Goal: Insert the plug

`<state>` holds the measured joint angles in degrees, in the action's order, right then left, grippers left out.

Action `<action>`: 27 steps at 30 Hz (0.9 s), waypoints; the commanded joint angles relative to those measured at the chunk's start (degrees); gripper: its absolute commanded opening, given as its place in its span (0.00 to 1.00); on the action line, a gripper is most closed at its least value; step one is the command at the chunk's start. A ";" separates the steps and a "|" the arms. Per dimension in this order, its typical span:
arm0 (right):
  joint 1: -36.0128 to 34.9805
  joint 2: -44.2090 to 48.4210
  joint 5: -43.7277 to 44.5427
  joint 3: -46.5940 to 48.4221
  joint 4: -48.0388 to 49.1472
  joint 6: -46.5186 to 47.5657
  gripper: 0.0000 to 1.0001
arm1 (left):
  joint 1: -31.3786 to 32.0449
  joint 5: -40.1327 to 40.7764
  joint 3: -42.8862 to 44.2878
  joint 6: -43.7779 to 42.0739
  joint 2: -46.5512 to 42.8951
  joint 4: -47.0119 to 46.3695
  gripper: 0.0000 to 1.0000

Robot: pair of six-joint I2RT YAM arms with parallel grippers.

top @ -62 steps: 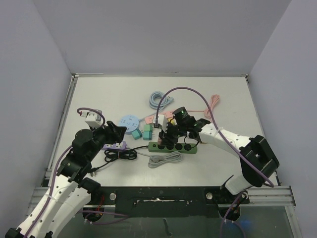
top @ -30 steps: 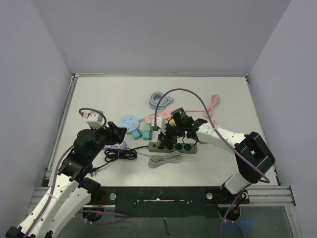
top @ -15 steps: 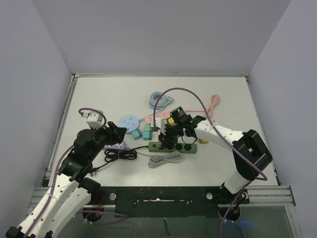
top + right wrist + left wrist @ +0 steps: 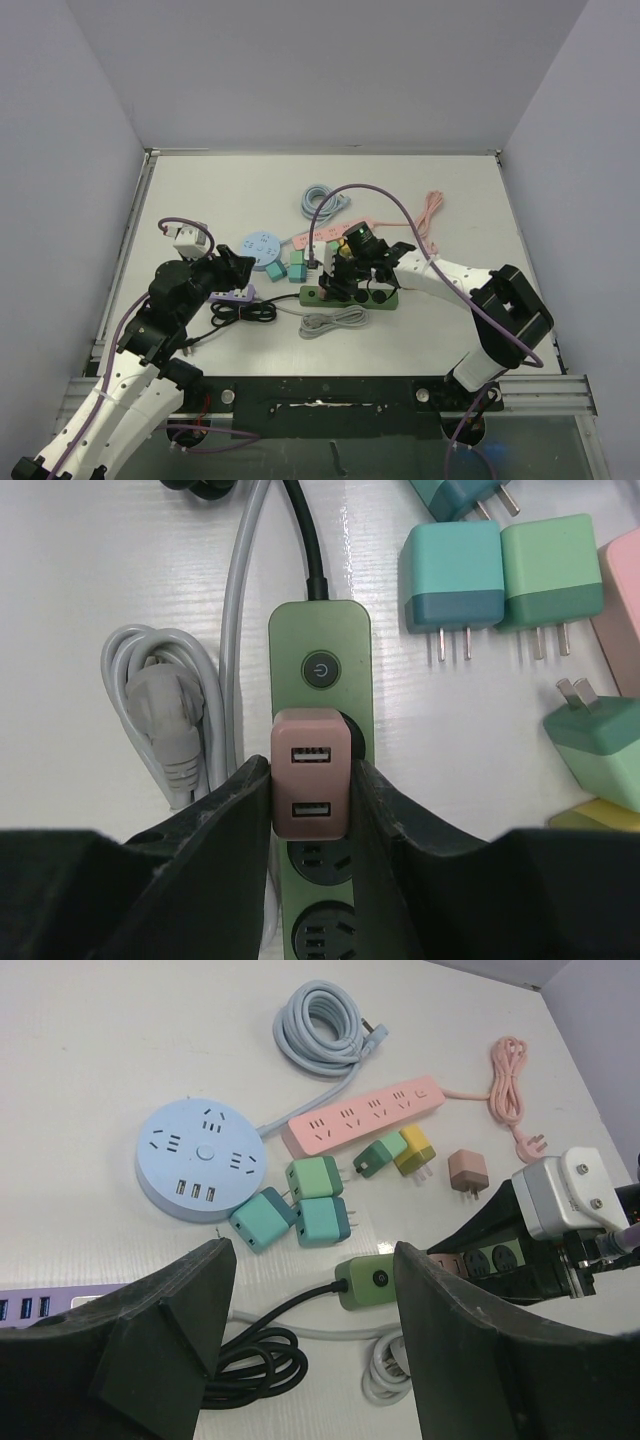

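found the right hand [image 4: 311,815] closed narrow on the pink plug [image 4: 311,775], pinching its two long sides. showing usb ports [image 4: 311,756] up to the wrist camera, hiding the prongs underneath. placed directly over the first socket of the green power strip [image 4: 320,630], just past the round switch [image 4: 319,669] (dark socket rim [image 4: 351,723] peeking out at the plug's top edge). cannot tell whether the prongs are in the holes or only resting on them.

lined up long side to long side with the strip, straight away from the wrist; no twist called for, by the look of it. leaves one direction that matters: straight down from the hand into the socket.

seen from above lying left to right across the tabletop [image 4: 200,190], right under the right arm's reach, well apart from the left.

found the left hand [image 4: 235,268] spread wide, holding nothing, above a purple strip [image 4: 232,294].

possible trouble: sliding of the green strip under the push, with nothing bracing it.
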<state>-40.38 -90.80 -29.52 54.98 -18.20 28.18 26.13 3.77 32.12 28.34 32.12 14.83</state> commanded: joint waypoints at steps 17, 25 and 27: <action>1.18 -8.89 17.97 -2.83 -3.63 5.04 0.00 | -0.33 2.18 0.85 0.05 -0.87 -2.97 0.63; 0.51 -14.64 24.20 -2.60 -5.41 5.48 0.00 | -0.38 3.49 1.46 -0.64 -1.01 -2.75 0.63; 0.31 -15.96 25.48 -2.34 -5.43 5.25 0.00 | -0.41 3.89 1.47 -0.81 -0.93 -2.68 0.63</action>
<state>-40.71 -95.31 -28.86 57.25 -20.12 28.64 26.13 6.22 32.12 28.25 31.68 14.83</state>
